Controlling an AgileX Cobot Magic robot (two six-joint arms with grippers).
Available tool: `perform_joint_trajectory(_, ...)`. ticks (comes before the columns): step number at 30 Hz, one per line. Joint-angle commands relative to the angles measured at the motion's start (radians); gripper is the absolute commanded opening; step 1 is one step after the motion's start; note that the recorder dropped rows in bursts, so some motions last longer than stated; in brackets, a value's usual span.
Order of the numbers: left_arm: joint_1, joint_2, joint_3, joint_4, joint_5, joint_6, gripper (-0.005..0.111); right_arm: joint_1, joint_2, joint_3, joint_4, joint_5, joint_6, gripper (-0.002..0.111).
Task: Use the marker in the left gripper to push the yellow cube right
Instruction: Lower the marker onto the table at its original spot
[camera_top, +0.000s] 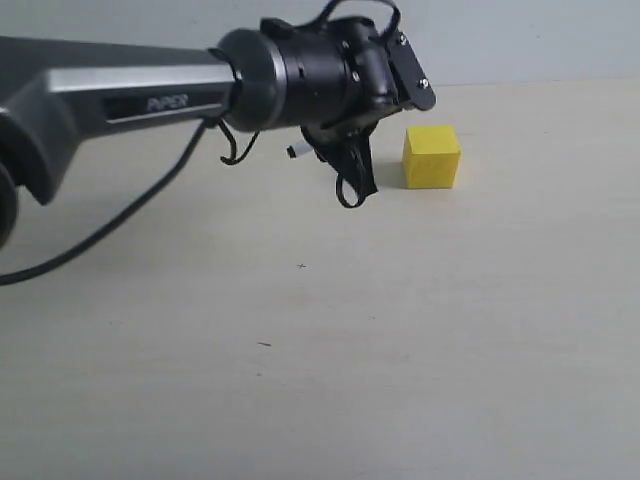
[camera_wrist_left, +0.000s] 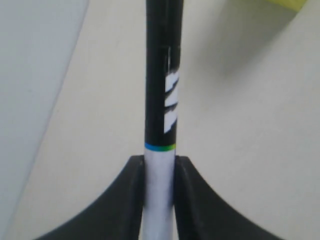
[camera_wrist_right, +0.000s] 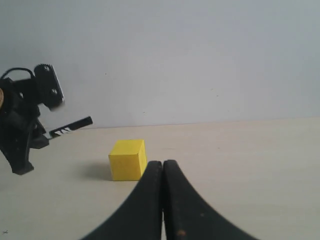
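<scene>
The yellow cube (camera_top: 432, 157) sits on the pale table, also seen in the right wrist view (camera_wrist_right: 128, 160), and only as a corner at the edge of the left wrist view (camera_wrist_left: 291, 4). My left gripper (camera_top: 352, 183) hangs just left of the cube, shut on the marker (camera_wrist_left: 161, 100) at its white lower barrel. The black capped end points away from the fingers (camera_wrist_left: 131, 200). In the right wrist view the marker (camera_wrist_right: 72, 128) sticks out from the left gripper (camera_wrist_right: 22, 145) toward the cube, its tip short of it and not touching. My right gripper (camera_wrist_right: 162, 166) is shut on nothing, well away from the cube.
The pale table (camera_top: 320, 340) spreads around the cube, and a grey wall (camera_top: 520, 40) rises behind it. The thick left arm (camera_top: 120, 95) and its black cable (camera_top: 110, 230) cross the left side of the exterior view.
</scene>
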Motion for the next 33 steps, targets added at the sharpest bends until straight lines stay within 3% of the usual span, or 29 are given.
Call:
perform_joint_trajectory(1,0.063,-0.110,-0.018,-0.210,0.111,-0.006,0.000,-0.001,-0.005,0.004,0.000,-0.005,-0.001,0.000)
perform_joint_trajectory(8,0.168,-0.180,-0.022,-0.553,0.264,-0.068,0.000,-0.001,-0.005,0.004,0.000,-0.005,-0.003,0.000)
perform_joint_trajectory(13,0.160,-0.180,0.029,-0.685,0.367,-0.169,0.000,-0.001,-0.005,0.004,0.000,-0.005,0.000,0.000)
perform_joint_trajectory(20,0.059,-0.180,0.168,-0.691,0.254,-0.389,0.000,-0.001,-0.005,0.004,0.000,-0.005,-0.003,0.000)
perform_joint_trajectory(24,0.055,-0.180,0.218,-0.763,0.213,-0.417,0.000,-0.001,-0.005,0.004,0.000,-0.005,-0.003,0.000)
perform_joint_trajectory(33,0.079,-0.148,0.270,-0.762,0.174,-0.474,0.000,-0.001,-0.005,0.004,-0.002,-0.005,-0.001,0.000)
